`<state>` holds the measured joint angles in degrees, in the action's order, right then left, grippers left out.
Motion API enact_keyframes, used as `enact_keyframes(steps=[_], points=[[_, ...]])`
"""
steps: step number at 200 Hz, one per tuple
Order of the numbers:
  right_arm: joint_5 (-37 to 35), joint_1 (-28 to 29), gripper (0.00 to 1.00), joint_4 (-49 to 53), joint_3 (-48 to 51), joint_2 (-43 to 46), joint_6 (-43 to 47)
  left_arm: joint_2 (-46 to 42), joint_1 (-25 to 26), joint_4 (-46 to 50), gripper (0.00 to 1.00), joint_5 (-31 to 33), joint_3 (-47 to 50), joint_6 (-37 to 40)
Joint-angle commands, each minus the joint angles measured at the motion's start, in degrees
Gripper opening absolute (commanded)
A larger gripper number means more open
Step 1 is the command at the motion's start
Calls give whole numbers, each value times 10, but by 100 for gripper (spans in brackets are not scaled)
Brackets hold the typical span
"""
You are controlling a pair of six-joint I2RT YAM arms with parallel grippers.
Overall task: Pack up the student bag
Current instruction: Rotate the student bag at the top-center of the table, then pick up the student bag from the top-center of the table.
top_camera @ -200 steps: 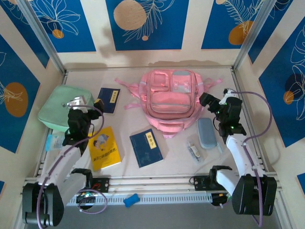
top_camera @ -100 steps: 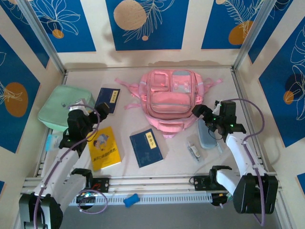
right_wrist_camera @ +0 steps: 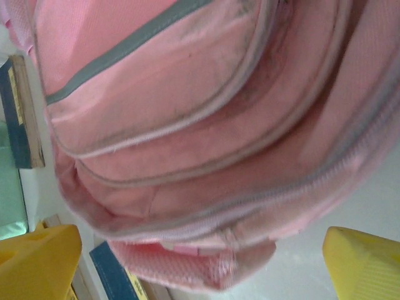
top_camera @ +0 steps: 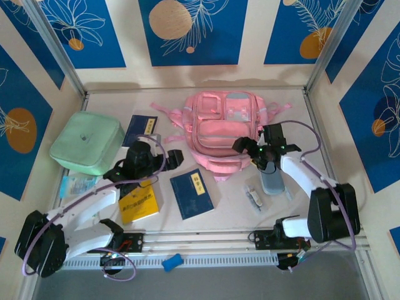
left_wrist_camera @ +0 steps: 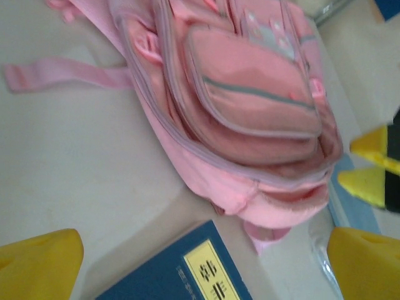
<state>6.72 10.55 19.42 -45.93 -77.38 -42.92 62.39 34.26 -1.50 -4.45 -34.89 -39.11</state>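
The table (top_camera: 231,206) is pale beige and stands between walls with blue panels, orange circles and white leaf drawings.

The left claw (top_camera: 174,156) is wide open and holds nothing. In the left wrist view its yellow fingertips (left_wrist_camera: 39,262) stand far from each other at the two lower corners, with the table and a book below them. This claw hangs over the table just beside the lower left side of the student bag (top_camera: 224,128), near a pink strap (left_wrist_camera: 62,74) that lies flat on the table.

The right claw (top_camera: 242,145) is also fully open and empty. It points at the lower right edge of the bag and is very near to it; whether it touches the fabric, I cannot tell. In the right wrist view the zip pockets of the bag are close in front of its yellow fingers (right_wrist_camera: 365,265).

The student bag lies flat at the far middle of the table, with the front pockets up and the pale blue panel (top_camera: 237,100) at the far end. Near its front edge lies a blue book with a yellow label (top_camera: 192,192). Partly under the left arm lies a yellow book (top_camera: 140,205). Farther left is a mint green soft case (top_camera: 84,142), and a dark blue book (top_camera: 142,129) lies beside it. A grey-blue pencil case (top_camera: 272,181) lies below the right arm, with a small clear object (top_camera: 255,199) near it.
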Motion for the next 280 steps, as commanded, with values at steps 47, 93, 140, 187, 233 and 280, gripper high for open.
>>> enact_keyframes(steps=[47, 93, 140, 187, 233, 280], points=[[-21, 87, 98, -43, -108, -151, -13, 37, 31, -13, 99, 53, -20, -12], [-35, 212, 97, -101, -181, -208, -42, 15, 29, 68, 99, 129, -41, -10], [-59, 207, 97, -29, -161, -109, -15, 14, 29, 74, 99, 121, -56, -20], [-8, 23, 93, 39, -126, -50, 38, 116, 61, 20, 99, 73, -115, -33], [36, -89, 81, 39, -176, -139, 62, 229, 116, -29, 99, 62, -185, -44], [70, -95, 68, 16, -251, -264, 58, 335, 143, -52, 99, 53, -253, -52]])
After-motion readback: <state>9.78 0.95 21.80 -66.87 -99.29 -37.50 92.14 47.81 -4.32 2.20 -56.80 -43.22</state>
